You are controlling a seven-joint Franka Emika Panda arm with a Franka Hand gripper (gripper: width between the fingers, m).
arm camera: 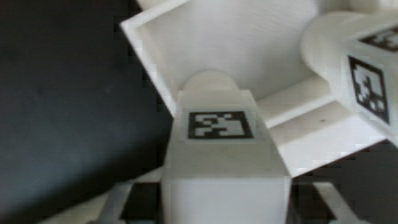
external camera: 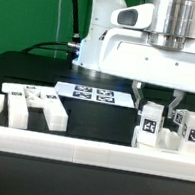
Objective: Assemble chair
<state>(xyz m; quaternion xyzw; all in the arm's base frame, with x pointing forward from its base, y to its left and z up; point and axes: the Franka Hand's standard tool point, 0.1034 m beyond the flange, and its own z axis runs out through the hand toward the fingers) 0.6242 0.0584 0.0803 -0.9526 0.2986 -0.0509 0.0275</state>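
Observation:
My gripper [external camera: 153,106] hangs over the group of chair parts on the exterior view's right. It is shut on an upright white piece [external camera: 149,124] with a black-and-white tag. In the wrist view this tapered piece [arm camera: 221,150] runs up between my fingers [arm camera: 125,198], its tag facing the camera. Behind it lies a flat white slab [arm camera: 222,45]. Another tagged block [arm camera: 365,80] stands close beside the held piece. Two more tagged white pieces [external camera: 182,128] stand right next to it in the exterior view.
More white chair parts [external camera: 33,106] lie on the exterior view's left on the black table. The marker board [external camera: 91,93] lies flat in the middle behind them. A long white border wall [external camera: 87,151] runs along the front.

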